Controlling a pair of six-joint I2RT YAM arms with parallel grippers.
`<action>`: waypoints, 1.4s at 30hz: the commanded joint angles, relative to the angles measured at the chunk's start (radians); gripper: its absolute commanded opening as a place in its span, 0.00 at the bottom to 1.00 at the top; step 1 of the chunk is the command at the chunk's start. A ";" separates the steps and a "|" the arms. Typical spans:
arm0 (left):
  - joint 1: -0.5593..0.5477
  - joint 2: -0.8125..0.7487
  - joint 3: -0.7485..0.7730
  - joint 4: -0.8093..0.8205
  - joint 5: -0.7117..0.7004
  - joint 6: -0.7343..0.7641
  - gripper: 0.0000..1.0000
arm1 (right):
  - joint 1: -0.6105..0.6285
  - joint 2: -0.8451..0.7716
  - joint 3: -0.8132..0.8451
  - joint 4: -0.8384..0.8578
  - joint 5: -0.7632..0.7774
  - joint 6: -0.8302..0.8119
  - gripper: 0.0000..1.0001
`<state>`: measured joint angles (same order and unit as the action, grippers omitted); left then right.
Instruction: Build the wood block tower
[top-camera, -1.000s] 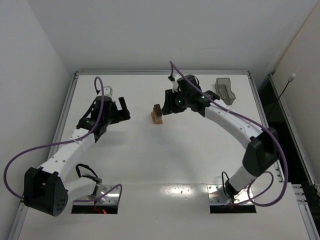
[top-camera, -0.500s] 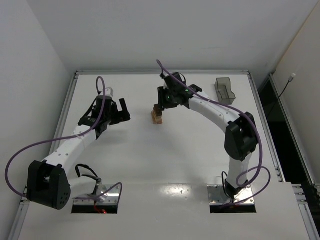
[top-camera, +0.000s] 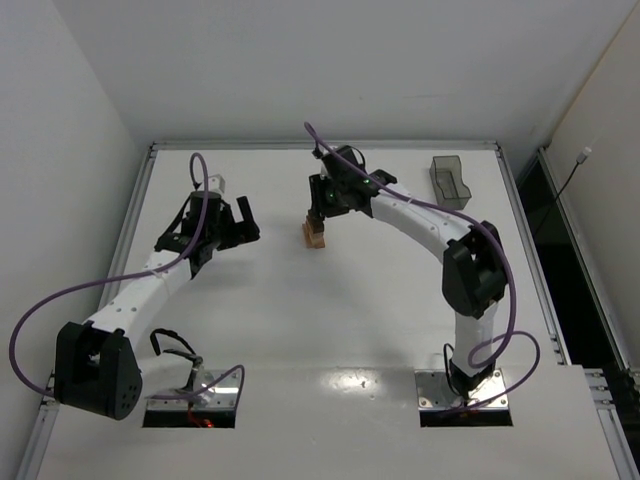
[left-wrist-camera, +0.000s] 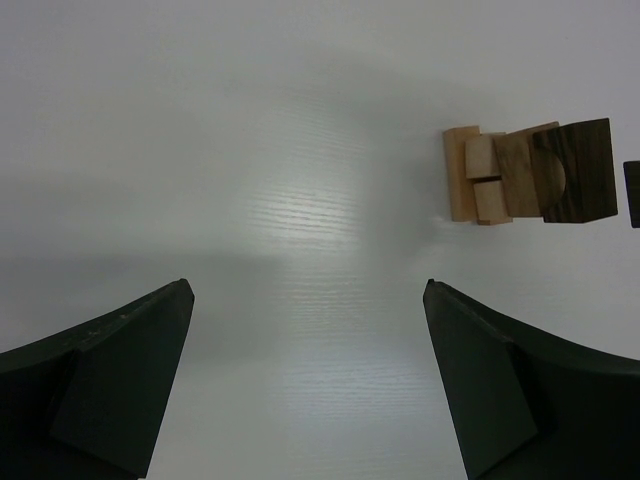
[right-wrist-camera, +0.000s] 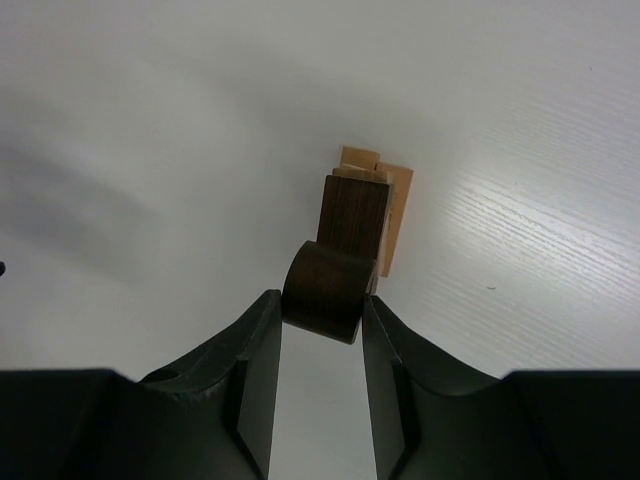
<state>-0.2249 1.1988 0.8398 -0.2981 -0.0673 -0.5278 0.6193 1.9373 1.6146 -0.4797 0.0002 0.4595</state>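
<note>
Right gripper (right-wrist-camera: 320, 312) is clamped on a dark round block (right-wrist-camera: 322, 288), with the tower (right-wrist-camera: 355, 220) just beneath the jaws; an off-centre release could topple it. Left gripper (left-wrist-camera: 306, 290) stands wide apart.

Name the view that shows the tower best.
Left wrist: whole tower, blocks distinct. Top external shows it tiny by the right gripper; right wrist, only part of it behind the held dark block.

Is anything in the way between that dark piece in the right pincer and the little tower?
Nothing visible. The right pincer holds the dark rounded block just over the wood block tower, with only a bare gap between them.
</note>
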 joint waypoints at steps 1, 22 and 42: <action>0.015 0.010 0.025 0.030 0.008 -0.001 1.00 | 0.013 0.017 0.044 0.047 0.001 -0.013 0.00; 0.024 0.010 0.016 0.039 0.037 -0.011 1.00 | 0.013 0.071 0.074 0.056 0.001 -0.061 0.00; 0.033 0.019 0.016 0.039 0.046 -0.011 1.00 | 0.003 0.080 0.065 0.066 -0.017 -0.070 0.21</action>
<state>-0.2058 1.2160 0.8398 -0.2897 -0.0311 -0.5320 0.6243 2.0155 1.6592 -0.4503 -0.0082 0.3954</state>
